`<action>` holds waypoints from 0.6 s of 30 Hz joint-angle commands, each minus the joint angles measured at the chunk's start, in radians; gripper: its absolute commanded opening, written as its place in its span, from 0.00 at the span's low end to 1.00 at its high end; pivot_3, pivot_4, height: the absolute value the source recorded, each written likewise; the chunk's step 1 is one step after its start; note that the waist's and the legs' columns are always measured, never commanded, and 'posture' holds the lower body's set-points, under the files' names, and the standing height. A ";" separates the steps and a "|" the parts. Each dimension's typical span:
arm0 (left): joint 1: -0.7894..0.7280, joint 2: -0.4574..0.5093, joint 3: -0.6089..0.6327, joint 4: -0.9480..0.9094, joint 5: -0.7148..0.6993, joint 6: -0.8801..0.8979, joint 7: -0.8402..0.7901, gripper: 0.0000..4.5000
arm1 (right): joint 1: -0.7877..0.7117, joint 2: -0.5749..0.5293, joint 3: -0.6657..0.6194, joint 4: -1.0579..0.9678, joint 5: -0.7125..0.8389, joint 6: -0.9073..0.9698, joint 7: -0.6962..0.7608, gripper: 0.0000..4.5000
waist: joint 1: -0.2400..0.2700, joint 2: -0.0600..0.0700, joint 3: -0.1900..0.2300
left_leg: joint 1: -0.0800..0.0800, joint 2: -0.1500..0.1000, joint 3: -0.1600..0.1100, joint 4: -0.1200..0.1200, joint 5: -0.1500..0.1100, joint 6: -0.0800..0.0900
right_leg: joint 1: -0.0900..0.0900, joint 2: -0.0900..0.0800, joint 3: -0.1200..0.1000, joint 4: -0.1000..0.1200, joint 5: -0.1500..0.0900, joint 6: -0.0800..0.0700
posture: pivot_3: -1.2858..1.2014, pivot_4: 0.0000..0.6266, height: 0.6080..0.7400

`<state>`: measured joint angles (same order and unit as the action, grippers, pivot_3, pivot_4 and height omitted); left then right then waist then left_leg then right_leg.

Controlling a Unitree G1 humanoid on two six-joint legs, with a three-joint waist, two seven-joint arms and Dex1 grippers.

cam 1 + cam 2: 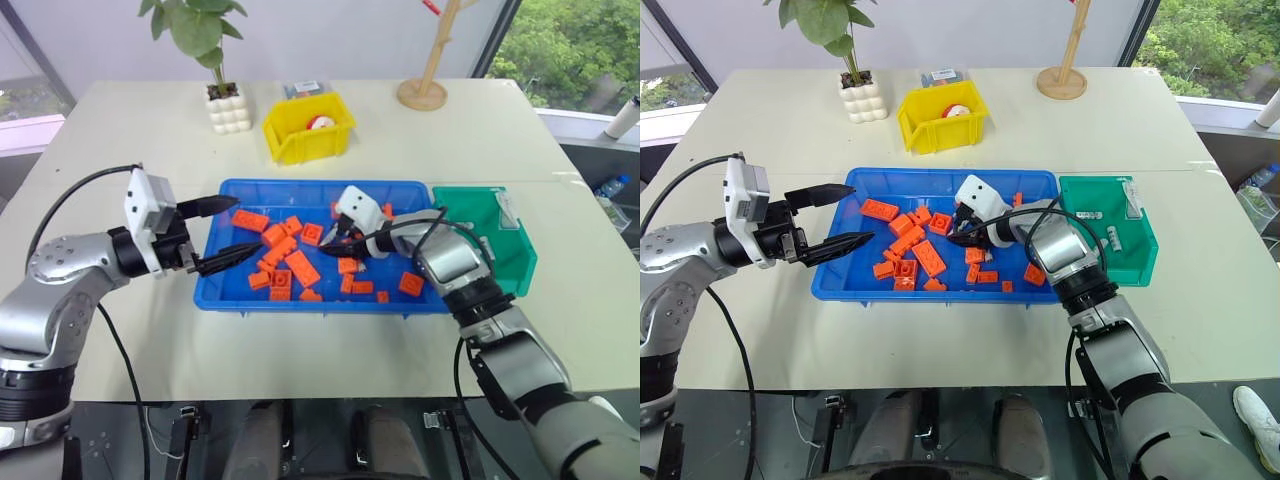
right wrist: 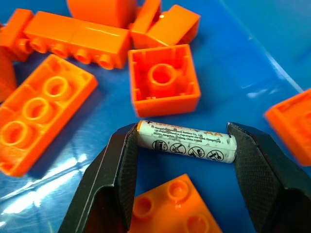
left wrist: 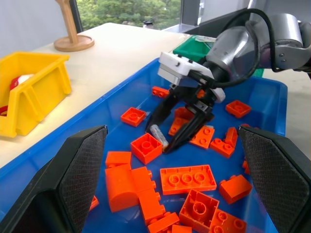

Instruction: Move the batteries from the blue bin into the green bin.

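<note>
Already your green bin (image 1: 1140, 255) at right holds two batteries (image 1: 1129, 198); your right gripper (image 2: 184, 145) pinches another endwise in the blue bin (image 1: 840, 285), left gripper (image 1: 222, 232) open.

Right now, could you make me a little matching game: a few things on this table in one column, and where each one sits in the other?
Things:
1. battery
2. orange bricks
3. potted plant
4. left gripper

Places:
A. scattered in the blue bin
B. between the right gripper's fingers
C. left of the yellow bin
D. at the blue bin's left edge

Pairs: 1-B, 2-A, 3-C, 4-D
</note>
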<state>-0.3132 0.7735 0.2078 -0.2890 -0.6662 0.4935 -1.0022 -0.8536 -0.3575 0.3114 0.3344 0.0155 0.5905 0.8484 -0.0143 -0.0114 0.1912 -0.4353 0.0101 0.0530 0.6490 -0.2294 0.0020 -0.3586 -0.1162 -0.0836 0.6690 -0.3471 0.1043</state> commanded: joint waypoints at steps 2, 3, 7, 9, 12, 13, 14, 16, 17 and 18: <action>-0.064 -0.015 -0.034 0.020 -0.013 -0.019 -0.048 1.00 | -0.121 -0.088 -0.116 -0.113 0.033 0.044 0.005 0.49 | 0.005 0.000 0.000 | 0.000 0.000 0.000 0.000 0.000 0.000 | 0.000 0.000 0.000 0.000 0.000 0.000 | 0.52 0.24 1.00; -0.085 -0.026 -0.046 0.040 -0.013 -0.020 -0.058 1.00 | -0.135 -0.111 -0.135 -0.123 0.040 0.059 0.007 0.49 | 0.007 0.000 0.000 | 0.000 0.000 0.000 0.000 0.000 0.000 | 0.000 0.000 0.000 0.000 0.000 0.000 | 0.52 0.24 1.00; -0.177 -0.085 -0.101 0.126 -0.006 -0.022 -0.103 1.00 | -0.134 -0.228 -0.187 -0.186 0.042 0.108 0.014 0.49 | 0.007 -0.001 0.000 | 0.000 -0.001 0.000 0.000 0.000 0.000 | 0.001 0.000 0.000 0.000 0.000 0.000 | 0.52 0.24 1.00; -0.213 -0.111 -0.131 0.164 0.015 -0.035 -0.123 1.00 | -0.111 -0.277 -0.212 -0.224 0.048 0.138 0.013 0.49 | 0.004 -0.001 0.000 | 0.000 -0.001 0.000 0.000 0.000 0.000 | 0.001 0.000 0.000 0.000 0.000 0.000 | 0.52 0.24 1.00; -0.291 -0.157 -0.186 0.260 0.040 -0.054 -0.179 1.00 | -0.025 -0.374 -0.283 -0.318 0.066 0.222 0.003 0.49 | 0.008 -0.001 0.000 | 0.000 -0.001 0.000 0.000 0.000 0.000 | 0.001 0.000 0.000 0.000 0.000 0.000 | 0.52 0.24 1.00; -0.306 -0.165 -0.196 0.283 0.047 -0.060 -0.194 1.00 | -0.004 -0.393 -0.296 -0.340 0.072 0.241 -0.001 0.49 | 0.008 -0.001 0.000 | 0.000 -0.001 0.000 0.000 0.000 0.000 | 0.000 0.000 0.000 0.000 0.000 0.000 | 0.52 0.24 1.00; -0.320 -0.172 -0.205 0.304 0.057 -0.069 -0.206 1.00 | 0.015 -0.408 -0.307 -0.358 0.077 0.254 -0.004 0.49 | 0.006 -0.001 0.000 | -0.001 -0.001 0.001 0.000 0.000 0.000 | 0.000 0.000 0.000 0.000 0.000 0.000 | 0.52 0.24 1.00; -0.356 -0.191 -0.226 0.361 0.080 -0.096 -0.238 1.00 | 0.079 -0.456 -0.344 -0.417 0.087 0.294 -0.011 0.49 | 0.003 0.000 0.000 | -0.001 0.000 0.001 0.000 0.000 0.000 | 0.000 0.000 0.000 -0.001 0.000 0.000 | 0.52 0.24 1.00; -0.371 -0.200 -0.233 0.385 0.089 -0.106 -0.253 1.00 | 0.108 -0.477 -0.361 -0.446 0.092 0.313 -0.015 0.49 | 0.004 0.000 0.000 | -0.001 0.000 0.001 0.000 0.000 0.000 | 0.000 0.000 0.000 -0.001 0.000 0.000 | 0.52 0.24 1.00; -0.385 -0.207 -0.242 0.409 0.100 -0.120 -0.268 1.00 | 0.142 -0.499 -0.384 -0.480 0.098 0.341 -0.022 0.49 | 0.003 0.000 0.000 | -0.001 0.000 0.001 0.000 0.000 0.000 | 0.000 0.000 0.000 0.000 0.000 0.000 | 0.52 0.24 1.00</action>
<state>-0.6746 0.5644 -0.0312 0.1051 -0.5822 0.4062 -1.2433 -0.7203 -0.8270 -0.0177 -0.0723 0.0995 0.9015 0.8377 -0.0110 -0.0117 0.1911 -0.4359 0.0101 0.0542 0.6489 -0.2294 0.0022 -0.3587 -0.1161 -0.0839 0.6682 -0.3471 0.1043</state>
